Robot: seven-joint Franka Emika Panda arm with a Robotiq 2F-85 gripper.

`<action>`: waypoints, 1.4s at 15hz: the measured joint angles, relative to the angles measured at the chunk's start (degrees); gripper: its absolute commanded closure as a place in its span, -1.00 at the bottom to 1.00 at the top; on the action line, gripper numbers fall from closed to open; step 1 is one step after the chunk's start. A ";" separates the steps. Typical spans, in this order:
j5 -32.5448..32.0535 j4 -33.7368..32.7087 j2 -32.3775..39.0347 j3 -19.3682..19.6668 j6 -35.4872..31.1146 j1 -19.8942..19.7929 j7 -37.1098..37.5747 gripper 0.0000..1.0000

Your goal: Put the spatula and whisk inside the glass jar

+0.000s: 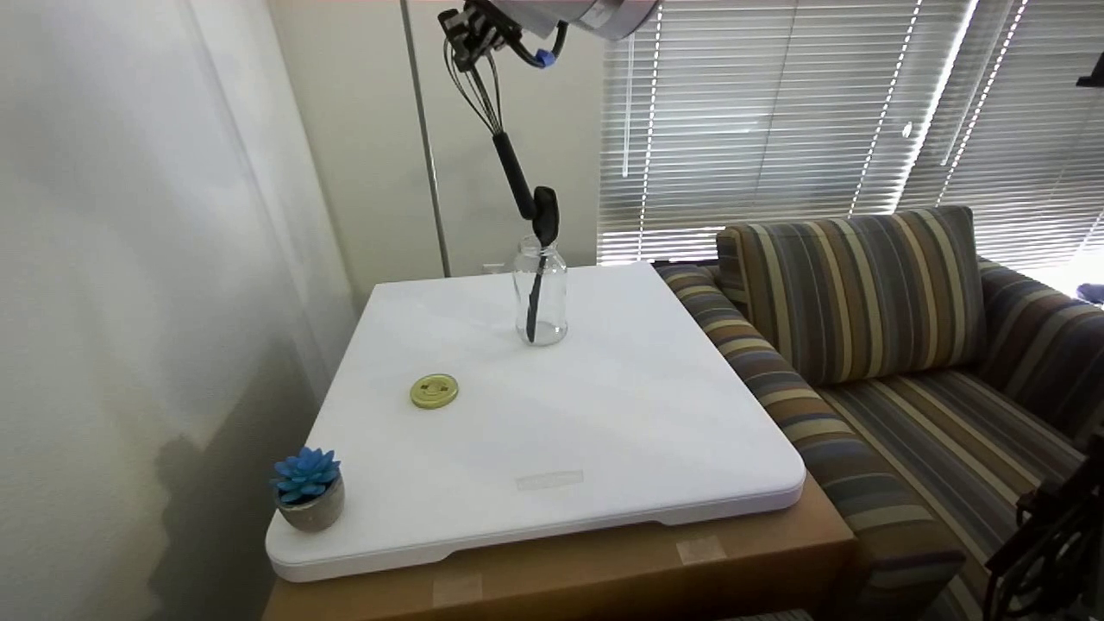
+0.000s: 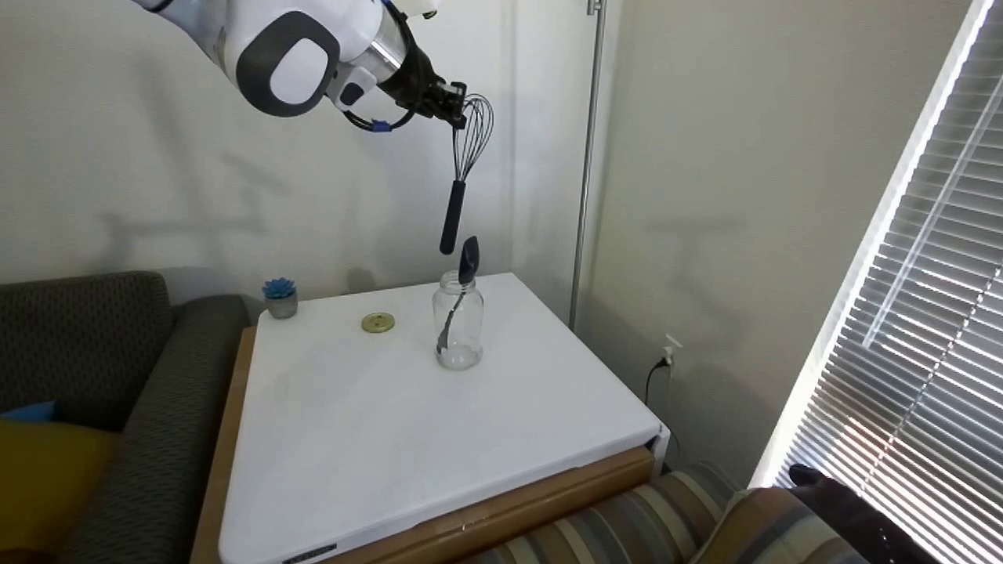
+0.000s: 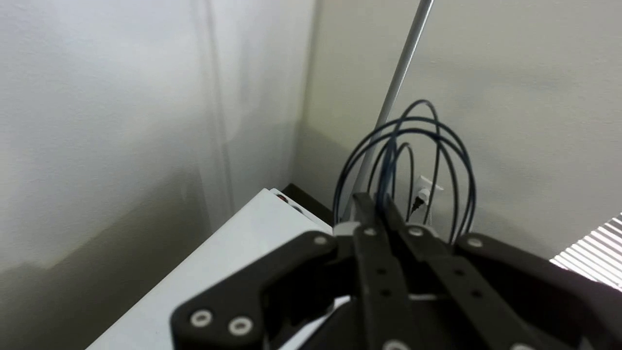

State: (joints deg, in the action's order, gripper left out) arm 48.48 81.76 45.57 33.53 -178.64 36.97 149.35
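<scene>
The glass jar (image 2: 467,327) looks smooth and glossy.

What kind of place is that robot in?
Probably a living room or lounge, though I can't see all of it. There's a striped armchair, a darker padded seat with a yellow cushion, and window blinds.

In an exterior view, a black oval-headed spatula (image 1: 545,216) leans in a clear cylindrical glass jar (image 1: 555,299) on a white rectangular tabletop (image 1: 638,397); above hangs a black wire whisk (image 1: 505,152); before the jar, left, lies a round gold disc (image 1: 434,391); right of the tabletop, a striped armchair (image 1: 862,328)
</scene>
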 measured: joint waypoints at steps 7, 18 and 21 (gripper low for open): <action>0.62 0.01 0.01 1.70 2.22 1.35 0.00 0.98; 0.58 0.00 0.06 2.56 3.41 1.87 -0.04 0.98; 0.50 0.00 0.06 2.53 3.41 1.88 -0.16 0.98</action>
State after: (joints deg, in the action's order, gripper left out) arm 48.98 81.76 45.63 36.06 -175.23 38.85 149.20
